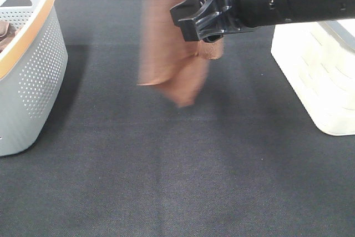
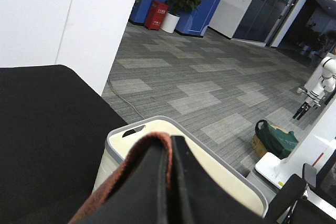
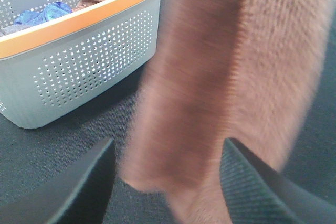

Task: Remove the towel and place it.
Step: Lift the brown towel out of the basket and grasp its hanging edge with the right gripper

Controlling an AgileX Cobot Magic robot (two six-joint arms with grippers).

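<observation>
Bright, even light from above. Soft shadow on counter (image 1: 166, 187) just beside basket (image 1: 39, 87). Heavy motion blur on towel (image 1: 169, 65), worst in right wrist view. Washed-out white on bin (image 1: 319, 81) well apart from basket.

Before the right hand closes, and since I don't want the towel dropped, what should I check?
1. Left hand shut on towel: ok.
2. Right hand open: ok.
3. Towel between right fingers: ok.
4. Towel steady: not ok, blurred.
5. Towel clear of table: ok.
</observation>
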